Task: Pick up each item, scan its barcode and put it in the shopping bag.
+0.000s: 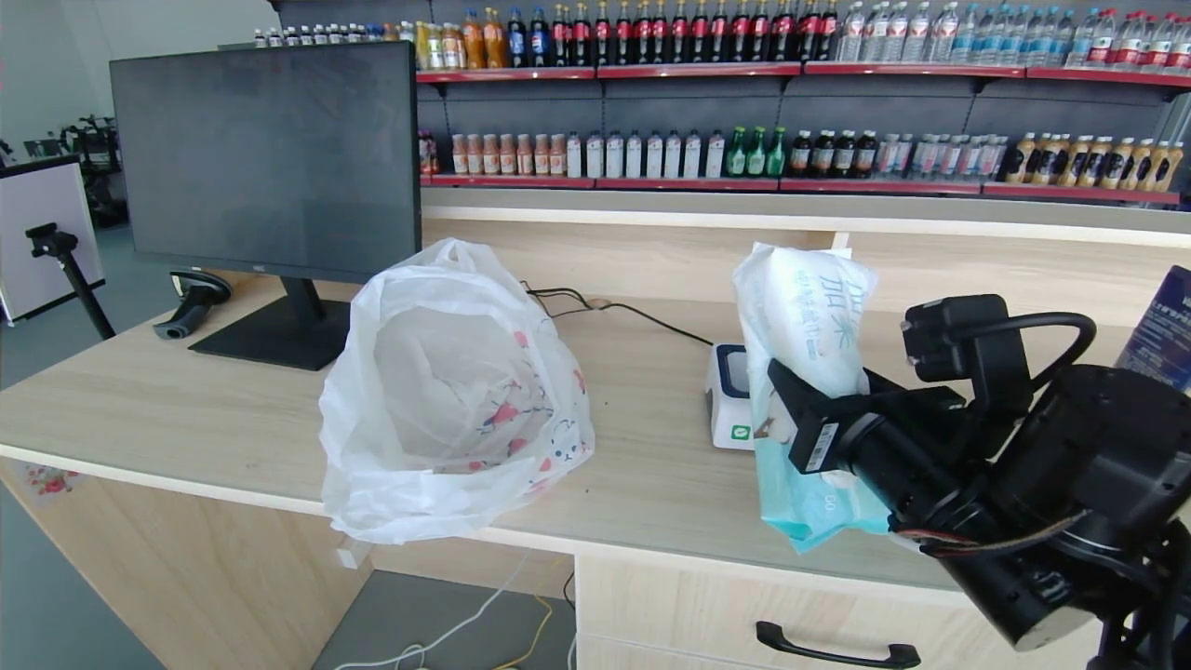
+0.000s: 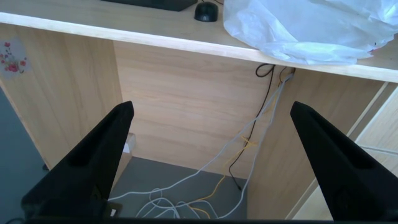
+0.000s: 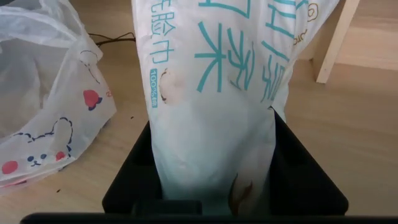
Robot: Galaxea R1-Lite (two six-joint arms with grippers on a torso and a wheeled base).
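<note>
A white and light-blue soft pack of tissues (image 1: 808, 372) stands upright above the counter, held by my right gripper (image 1: 819, 409), which is shut on its lower half. In the right wrist view the pack (image 3: 214, 106) fills the space between the black fingers (image 3: 134, 174). Just behind the pack sits a small white barcode scanner (image 1: 729, 395). The translucent white shopping bag (image 1: 456, 391) with cartoon prints lies open on the counter to the left; its side (image 3: 43, 93) shows beside the pack. My left gripper (image 2: 211, 155) hangs open below the counter's front edge, nothing between its fingers.
A black monitor (image 1: 270, 167) and a handheld scanner on a stand (image 1: 191, 302) occupy the counter's left rear. Cables (image 1: 614, 312) run across the back. A dark blue box (image 1: 1158, 330) is at the far right. Drink shelves line the back wall. Cables (image 2: 249, 149) hang under the counter.
</note>
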